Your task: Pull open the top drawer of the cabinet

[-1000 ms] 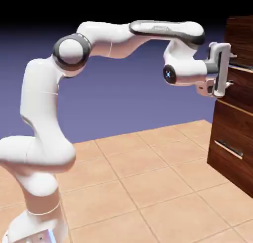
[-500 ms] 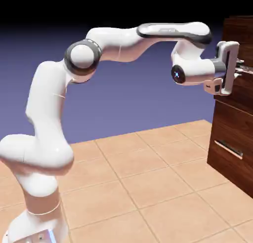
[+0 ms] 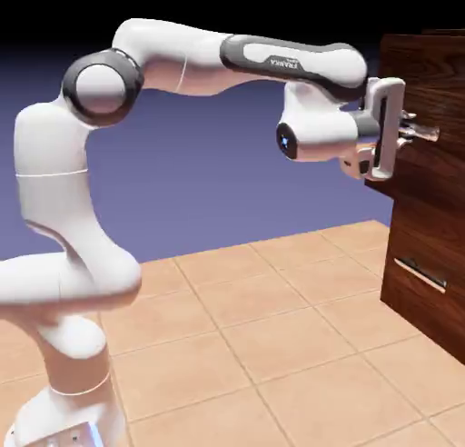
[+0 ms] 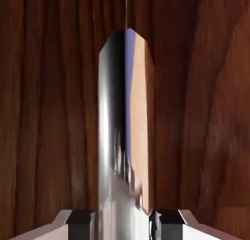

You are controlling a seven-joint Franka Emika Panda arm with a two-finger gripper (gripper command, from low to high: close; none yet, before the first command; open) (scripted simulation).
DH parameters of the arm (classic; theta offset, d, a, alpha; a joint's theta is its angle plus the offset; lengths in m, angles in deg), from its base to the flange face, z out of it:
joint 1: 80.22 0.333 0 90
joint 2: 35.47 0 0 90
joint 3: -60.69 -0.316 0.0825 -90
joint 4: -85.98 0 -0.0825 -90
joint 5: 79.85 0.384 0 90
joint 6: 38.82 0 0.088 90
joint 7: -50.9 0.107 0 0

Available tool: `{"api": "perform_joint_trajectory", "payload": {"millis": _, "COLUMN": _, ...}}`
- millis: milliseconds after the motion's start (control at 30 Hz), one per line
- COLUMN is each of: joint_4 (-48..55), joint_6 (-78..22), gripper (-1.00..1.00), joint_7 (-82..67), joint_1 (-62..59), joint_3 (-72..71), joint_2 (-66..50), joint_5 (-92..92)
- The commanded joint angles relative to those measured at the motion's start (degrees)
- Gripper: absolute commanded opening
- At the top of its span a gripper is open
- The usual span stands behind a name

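Pulled outward since the earlier frame, the top drawer (image 3: 415, 82) now juts past the lower drawer (image 3: 422, 254) in the exterior view, and the arm (image 3: 173, 59) has drawn back toward the exterior view's left. At the exterior view's right stands the dark cabinet (image 3: 431, 313), with the gripper (image 3: 420, 130) at the top drawer's handle and tiled floor (image 3: 245, 345) below. In the hand view, the fingers are closed on the shiny bar handle (image 4: 111, 136), which partly blocks the wood-grain front behind it.
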Motion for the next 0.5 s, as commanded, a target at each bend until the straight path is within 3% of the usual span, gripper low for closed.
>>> {"api": "perform_joint_trajectory", "payload": {"millis": 0, "joint_4": -0.45, "joint_6": -0.04, "gripper": -1.00, "joint_7": 0.09, "joint_1": 2.06, "joint_3": 2.06, "joint_2": 0.06, "joint_5": 0.03}}
{"api": "perform_joint_trajectory", "payload": {"millis": 267, "joint_4": -4.39, "joint_6": -0.85, "gripper": -1.00, "joint_7": 1.33, "joint_1": 18.54, "joint_3": 18.59, "joint_2": 1.26, "joint_5": -0.58}}
{"api": "perform_joint_trajectory", "payload": {"millis": 467, "joint_4": -11.24, "joint_6": -3.05, "gripper": -1.00, "joint_7": 10.75, "joint_1": 29.91, "joint_3": 31.05, "joint_2": 8.34, "joint_5": -5.18}}
